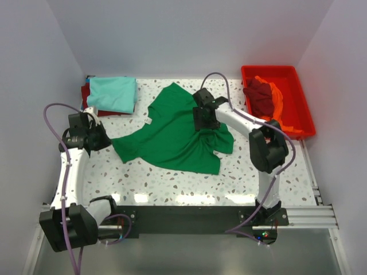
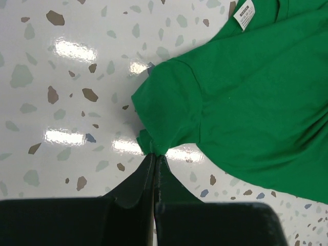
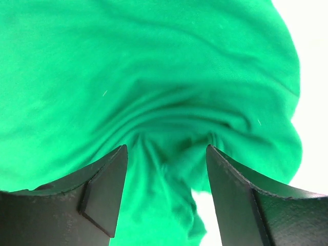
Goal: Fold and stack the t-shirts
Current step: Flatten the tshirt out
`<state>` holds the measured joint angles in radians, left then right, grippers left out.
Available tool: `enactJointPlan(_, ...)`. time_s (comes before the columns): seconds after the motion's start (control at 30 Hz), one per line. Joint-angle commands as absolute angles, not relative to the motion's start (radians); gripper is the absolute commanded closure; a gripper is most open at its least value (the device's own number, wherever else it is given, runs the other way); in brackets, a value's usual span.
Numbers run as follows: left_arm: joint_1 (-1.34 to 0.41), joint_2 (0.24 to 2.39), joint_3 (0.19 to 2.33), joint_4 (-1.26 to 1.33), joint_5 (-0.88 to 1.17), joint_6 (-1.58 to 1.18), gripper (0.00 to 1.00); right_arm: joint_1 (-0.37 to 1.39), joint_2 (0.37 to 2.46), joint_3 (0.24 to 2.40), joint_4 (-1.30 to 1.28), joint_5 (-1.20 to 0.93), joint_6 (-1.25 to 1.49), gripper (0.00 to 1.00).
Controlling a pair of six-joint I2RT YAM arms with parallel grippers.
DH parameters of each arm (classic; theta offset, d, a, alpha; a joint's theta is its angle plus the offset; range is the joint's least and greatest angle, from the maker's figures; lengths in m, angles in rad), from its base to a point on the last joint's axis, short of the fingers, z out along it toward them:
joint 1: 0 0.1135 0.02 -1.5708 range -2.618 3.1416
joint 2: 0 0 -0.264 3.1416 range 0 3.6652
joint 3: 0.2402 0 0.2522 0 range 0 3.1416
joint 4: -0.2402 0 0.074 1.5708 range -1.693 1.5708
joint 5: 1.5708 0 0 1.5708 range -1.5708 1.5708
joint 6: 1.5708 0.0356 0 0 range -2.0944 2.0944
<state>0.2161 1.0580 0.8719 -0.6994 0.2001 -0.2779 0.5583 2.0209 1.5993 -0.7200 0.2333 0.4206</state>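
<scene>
Right tool (image 3: 165,154) released, jaws straddling a bunched ridge of the one green t-shirt (image 1: 172,134), mid-tabletop (image 1: 275,177); left tool (image 2: 155,158) clenched, tips at its sleeve hem. Bare tabletop along near edge. Far left, one teal t-shirt (image 1: 112,94) over a dark red t-shirt (image 1: 85,91); red tray (image 1: 269,69), right, holds one maroon t-shirt (image 1: 259,97), one orange t-shirt (image 1: 282,103).

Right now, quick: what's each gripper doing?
Left gripper: closed, pinching the sleeve edge of the green t-shirt.
Right gripper: open, jaws either side of a bunched fold of that shirt, not gripping.
</scene>
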Motion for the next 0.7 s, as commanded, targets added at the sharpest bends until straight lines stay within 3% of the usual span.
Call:
enactJointPlan(0.0,0.224,1.045,0.874,-0.667,0.238,-0.291,1.0,0.572,1.817,1.582,-0.768,0.216,0.405,0.33)
enactJointPlan(0.3,0.224,1.049,0.858,-0.66,0.235,-0.321,1.0,0.624,1.494,1.084,-0.738,0.109,0.561,0.35)
enactJointPlan(0.67,0.225,1.094,0.864,-0.64,0.238,-0.31,1.0,0.626,1.408,0.855,-0.631,0.012,0.686,0.46)
